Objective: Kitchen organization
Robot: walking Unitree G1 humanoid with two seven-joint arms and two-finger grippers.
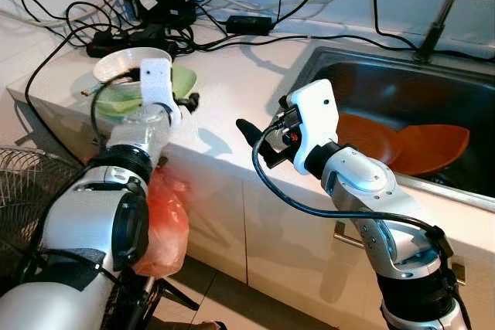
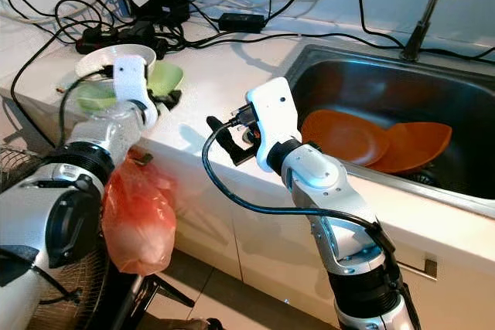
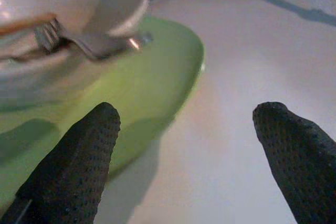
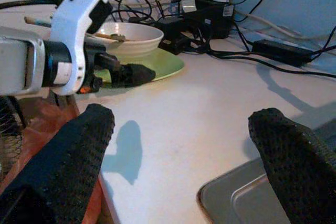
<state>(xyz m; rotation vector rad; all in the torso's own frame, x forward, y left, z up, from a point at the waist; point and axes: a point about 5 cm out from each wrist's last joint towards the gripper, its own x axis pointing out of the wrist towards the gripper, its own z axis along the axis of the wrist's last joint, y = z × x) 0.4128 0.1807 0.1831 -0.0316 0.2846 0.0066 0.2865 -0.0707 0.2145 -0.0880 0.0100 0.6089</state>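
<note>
Two grippers hover over the white countertop (image 1: 232,90), both with fingers spread and holding nothing.

Left gripper (image 3: 194,156) sits at the near edge of the green plate (image 3: 157,72), one fingertip over its rim; a white bowl (image 4: 131,38) with a fork (image 3: 79,40) and chopsticks rests on that plate, near the counter's left corner beside a tangle of black cables (image 1: 155,13). Right gripper (image 4: 178,150) hangs above the counter's front edge, just left of the steel sink (image 2: 433,90), where two orange plates (image 2: 371,141) lie overlapping. An orange plastic bag (image 2: 139,218) hangs below the counter.
</note>
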